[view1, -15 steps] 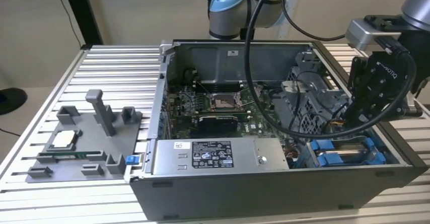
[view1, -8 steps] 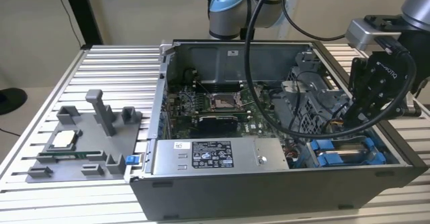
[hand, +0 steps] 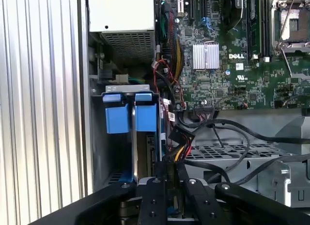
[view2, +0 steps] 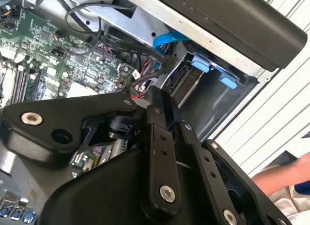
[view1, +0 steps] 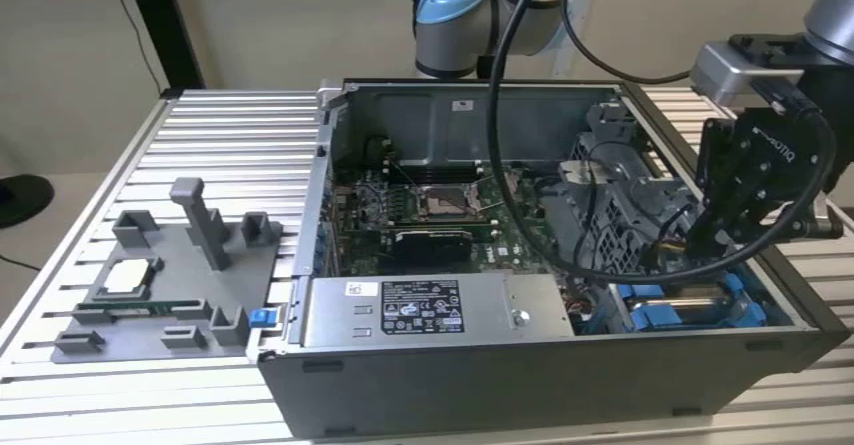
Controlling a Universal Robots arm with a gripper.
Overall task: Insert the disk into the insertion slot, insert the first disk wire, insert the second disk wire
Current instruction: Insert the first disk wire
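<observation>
1. While the disk sits in the insertion slot, by the tabletop's edge at the exterior view's right, our end effector pinches a disk wire.
2. Wire looks light, limp (plug stiff): we'd hold the plug.

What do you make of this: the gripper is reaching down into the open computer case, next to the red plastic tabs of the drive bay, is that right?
Not quite. The plastic tabs of the drive bay are bright blue, not red, as the first wrist view shows. The rest holds: in the exterior view the gripper reaches down into the open computer case next to them.
</observation>
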